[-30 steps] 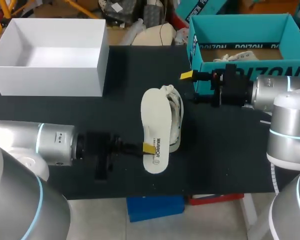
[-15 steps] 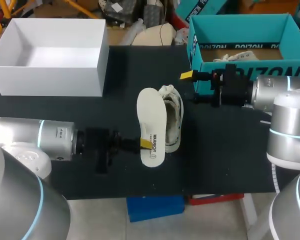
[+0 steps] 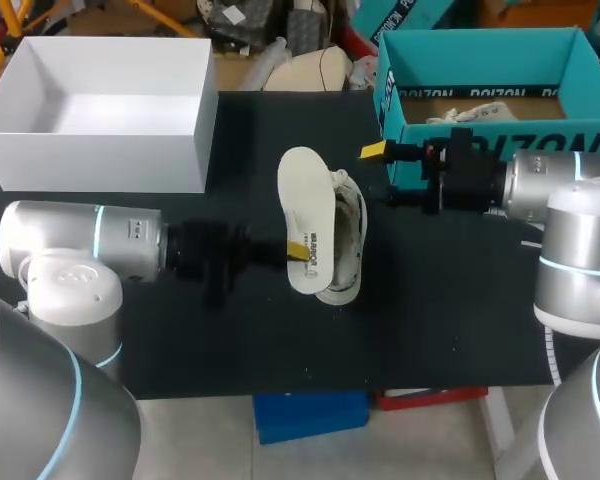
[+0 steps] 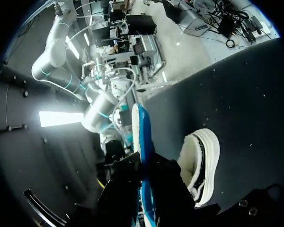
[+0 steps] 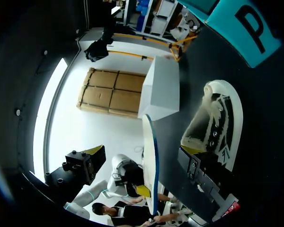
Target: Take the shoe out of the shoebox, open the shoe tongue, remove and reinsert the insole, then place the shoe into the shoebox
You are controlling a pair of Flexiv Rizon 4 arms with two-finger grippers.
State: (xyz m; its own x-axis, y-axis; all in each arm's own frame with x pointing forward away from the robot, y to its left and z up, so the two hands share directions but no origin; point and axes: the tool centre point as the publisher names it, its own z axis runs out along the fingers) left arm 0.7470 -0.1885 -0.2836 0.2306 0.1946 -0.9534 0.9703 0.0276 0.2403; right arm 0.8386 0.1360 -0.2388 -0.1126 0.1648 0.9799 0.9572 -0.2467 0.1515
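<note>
My left gripper [image 3: 296,250] is shut on a white insole [image 3: 302,200], gripping its heel end and holding it above the table. In the left wrist view the insole [image 4: 141,137] shows edge-on, its blue underside between the black fingers. Just beside it, toward the right, a white shoe [image 3: 346,235] lies on the black table [image 3: 460,300]. The same shoe [image 4: 201,165] appears in the left wrist view beside the gripper. My right gripper [image 3: 382,173] stands open in front of the teal shoebox [image 3: 540,140], apart from the shoe [image 5: 217,123].
A white open box [image 3: 100,160] stands at the back left of the table. The teal shoebox at the back right holds paper and another pale item. Bare black tabletop lies along the front edge and between the two boxes.
My left arm has carried the insole away from the front edge toward the back, and it now hangs closer over the shoe. The right arm and the shoe have not moved.
</note>
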